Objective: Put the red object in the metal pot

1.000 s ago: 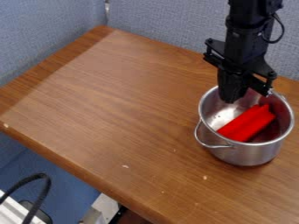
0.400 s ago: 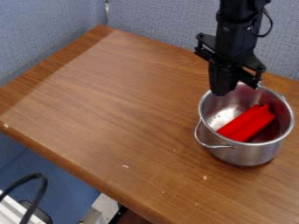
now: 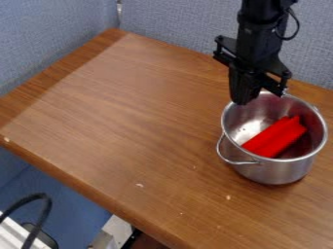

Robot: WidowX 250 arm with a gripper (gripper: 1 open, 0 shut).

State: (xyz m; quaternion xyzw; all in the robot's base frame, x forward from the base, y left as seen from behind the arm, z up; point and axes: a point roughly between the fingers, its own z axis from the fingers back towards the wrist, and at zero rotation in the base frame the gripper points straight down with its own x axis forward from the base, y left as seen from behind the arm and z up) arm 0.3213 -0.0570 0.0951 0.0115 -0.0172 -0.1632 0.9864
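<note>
The red object (image 3: 281, 138) lies tilted inside the metal pot (image 3: 267, 171), one end leaning up toward the pot's far right wall. The pot stands near the right end of the wooden table (image 3: 117, 107), its small handle at the near left. My gripper (image 3: 248, 95) hangs pointing down over the pot's far left rim, above and to the left of the red object. Its black fingers are shut together with nothing between them, and they do not touch the block.
The table's near edge runs diagonally from left to bottom right. A blue-grey partition (image 3: 53, 29) stands behind the table. Black cables (image 3: 29, 210) loop below the table at the bottom left.
The gripper has shifted a little to the left and up in the picture, from over the pot's middle to over its far left rim. The red object stays in the pot.
</note>
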